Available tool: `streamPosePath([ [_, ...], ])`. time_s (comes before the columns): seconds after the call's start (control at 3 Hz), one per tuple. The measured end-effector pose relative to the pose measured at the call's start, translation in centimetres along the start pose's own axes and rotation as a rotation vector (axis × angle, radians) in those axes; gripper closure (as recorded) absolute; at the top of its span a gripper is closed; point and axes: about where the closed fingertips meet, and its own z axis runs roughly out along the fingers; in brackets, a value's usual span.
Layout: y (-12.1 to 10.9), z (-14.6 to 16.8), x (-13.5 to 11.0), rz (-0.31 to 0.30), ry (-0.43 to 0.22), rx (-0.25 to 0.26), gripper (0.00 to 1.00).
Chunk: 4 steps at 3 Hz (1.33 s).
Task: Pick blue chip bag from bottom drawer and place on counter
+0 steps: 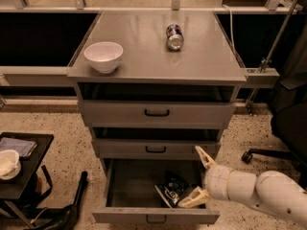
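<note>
The bottom drawer (127, 181) stands pulled out, and the blue chip bag (171, 188) lies crumpled on its floor toward the right side. My gripper (197, 177) reaches in from the lower right on a white arm and hangs open over the drawer's right end. One finger points up by the middle drawer's front, the other lies low just right of the bag. Nothing is between the fingers. The grey counter (144, 56) tops the cabinet above.
A white bowl (103, 56) and a blue-and-silver can (174, 36) lying on its side rest on the counter. The two upper drawers are slightly ajar. A small black side table (24, 169) with a cup stands at lower left. An office chair base (268, 155) is at right.
</note>
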Motion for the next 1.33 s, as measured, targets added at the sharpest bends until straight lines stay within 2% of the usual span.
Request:
streamPosePath([
  [0.33,0.3,1.1,-0.7,-0.035,-0.037,-0.007,0.00],
  [0.67,0.3,1.1,-0.7,-0.035,-0.036,-0.007,0.00],
  [1.0,1.2,3.3,-0.6,-0.010,-0.094,-0.001,0.00],
  [1.33,2.9,7.0,-0.6,0.056,-0.202,0.037,0.00],
])
